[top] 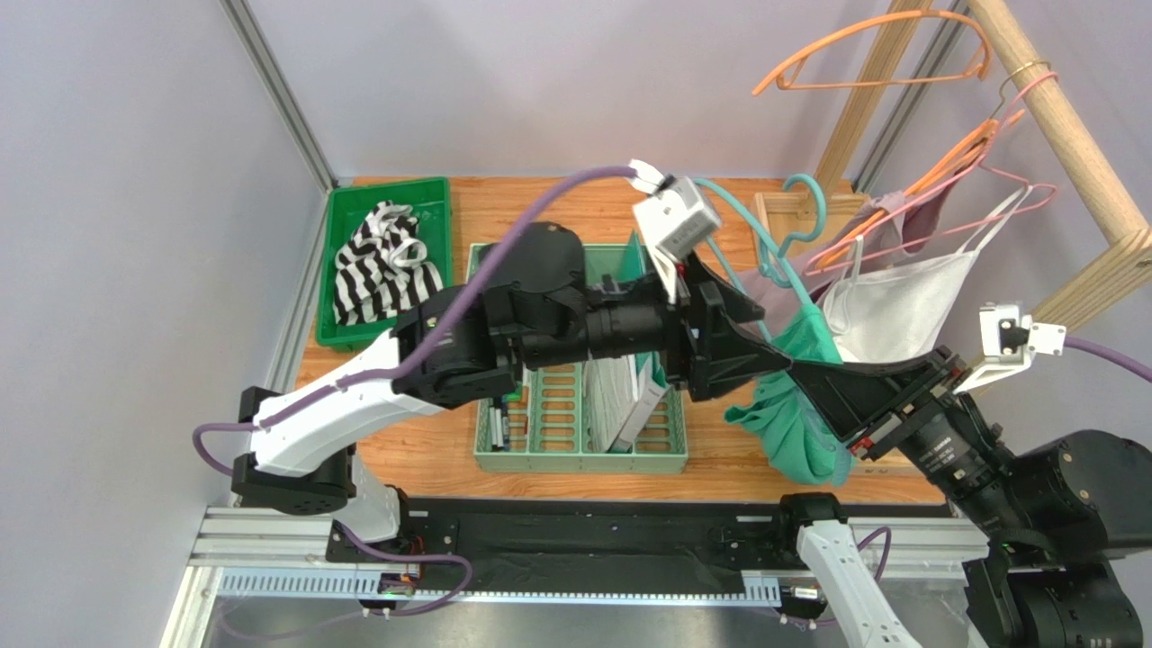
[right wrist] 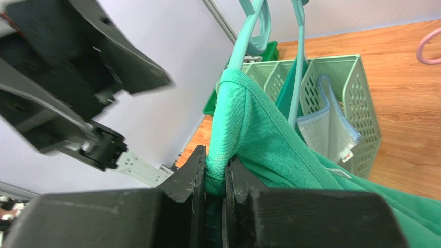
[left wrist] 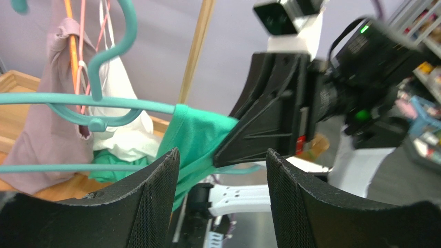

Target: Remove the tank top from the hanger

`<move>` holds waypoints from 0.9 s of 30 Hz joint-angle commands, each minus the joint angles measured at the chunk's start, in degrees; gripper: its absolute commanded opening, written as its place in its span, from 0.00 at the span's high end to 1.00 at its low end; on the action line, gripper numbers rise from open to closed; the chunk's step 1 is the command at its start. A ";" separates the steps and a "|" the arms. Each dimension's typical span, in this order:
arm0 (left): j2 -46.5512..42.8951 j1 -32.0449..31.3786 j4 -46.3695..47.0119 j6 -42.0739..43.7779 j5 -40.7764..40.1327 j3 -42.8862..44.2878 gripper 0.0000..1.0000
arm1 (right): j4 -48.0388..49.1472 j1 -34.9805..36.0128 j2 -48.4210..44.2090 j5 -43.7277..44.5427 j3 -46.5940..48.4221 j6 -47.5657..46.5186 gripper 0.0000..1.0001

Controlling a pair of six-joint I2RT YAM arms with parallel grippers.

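Observation:
The green tank top (top: 798, 419) hangs bunched from a teal hanger (top: 764, 250) over the table's right side. My right gripper (top: 805, 375) is shut on the top's shoulder strap (right wrist: 228, 129), the cloth pinched between its fingers (right wrist: 192, 173) just below the hanger's arm (right wrist: 248, 36). My left gripper (left wrist: 222, 170) stands open right in front of that pinch, nothing between its fingers (left wrist: 155, 196). The strap (left wrist: 194, 132) runs off the hanger (left wrist: 103, 101) into the right gripper's tip. In the top view the left gripper (top: 760, 338) sits just left of the hanger.
A wooden rack (top: 1068, 135) at the right carries orange and pink hangers with a white top (top: 893, 304) and a mauve one (left wrist: 46, 119). A pale green basket (top: 582, 452) lies under the left arm. A green bin (top: 338, 216) holds striped cloth (top: 386, 263).

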 commanded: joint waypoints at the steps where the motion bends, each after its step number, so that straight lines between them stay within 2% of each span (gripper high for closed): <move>1: -3.81 1.43 -0.07 -8.97 -6.09 4.10 0.30 | 6.25 0.11 0.21 -2.22 -2.18 -7.53 1.00; 4: -3.46 2.75 -2.18 -6.27 -12.51 7.53 0.26 | 8.89 0.20 0.04 -3.81 -4.12 -7.80 1.00; 6: -1.98 3.89 -2.62 -2.48 -12.90 10.33 0.25 | 9.94 0.11 -0.22 -5.48 -5.00 -8.06 1.00; 9: 1.54 6.88 -7.71 -2.21 -13.33 16.65 0.25 | 10.21 0.20 -0.40 -6.45 -5.09 -8.33 1.00; 11: 2.95 8.46 -9.12 -2.21 -10.62 18.95 0.27 | 10.13 0.20 -0.49 -6.89 -5.26 -8.15 1.00; 14: 3.22 8.73 -7.21 -1.68 -7.37 18.00 0.29 | 10.48 0.20 -0.23 -7.85 -5.70 -7.45 1.00; 19: 4.97 9.17 -2.89 -3.96 0.10 17.82 0.27 | 10.22 0.20 0.65 -7.59 -5.62 -7.62 1.00; 27: 9.63 10.57 1.41 -8.53 1.61 20.02 0.25 | 10.30 0.29 0.92 -8.03 -7.20 -7.88 1.00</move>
